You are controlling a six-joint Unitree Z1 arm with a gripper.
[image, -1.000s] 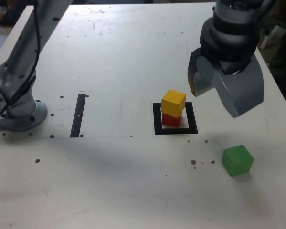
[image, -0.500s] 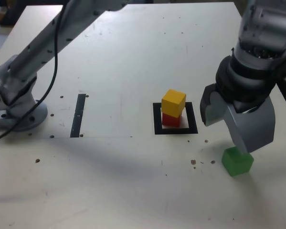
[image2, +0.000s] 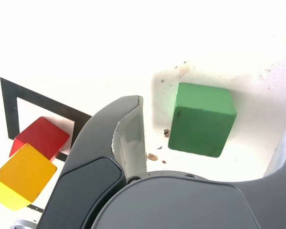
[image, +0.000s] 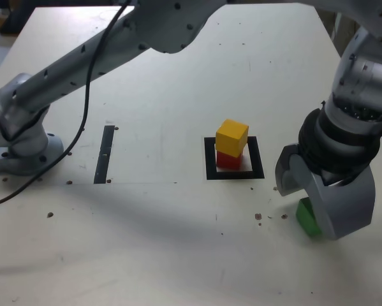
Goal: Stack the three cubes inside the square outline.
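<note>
The claw point(image2: 214, 138) stands wide apart over the green cube point(image2: 202, 119), with nothing gripped; in the wrist view the cube shows between the two jaws, with bare surface visible on either side of it. Taking the square outline point(image: 257, 159) as the landmark, the claw and the green cube lie beyond its right side in the exterior view, the cube also lower than the outline, toward that view's bottom. In the exterior view one jaw covers part of the green cube.

Within the outline sits the red cube point(image: 229, 160), on the white centre. The yellow cube point(image: 233, 137) rests on top of the red one, turned a little against it, so that the two make a short stack inside the black frame.

To the outline's left in the exterior view, well apart from it, is a narrow black strip point(image: 104, 154), and farther out on that same side stands the arm's round base point(image: 28, 156). A black cable point(image: 87, 105) hangs in a curve from the grey arm point(image: 114, 54), which reaches across above the outline in that view. Small brown marks dot the white table point(image: 152, 242) around the outline. No brand, label or writing can be read on the cubes, the claw or the arm.
</note>
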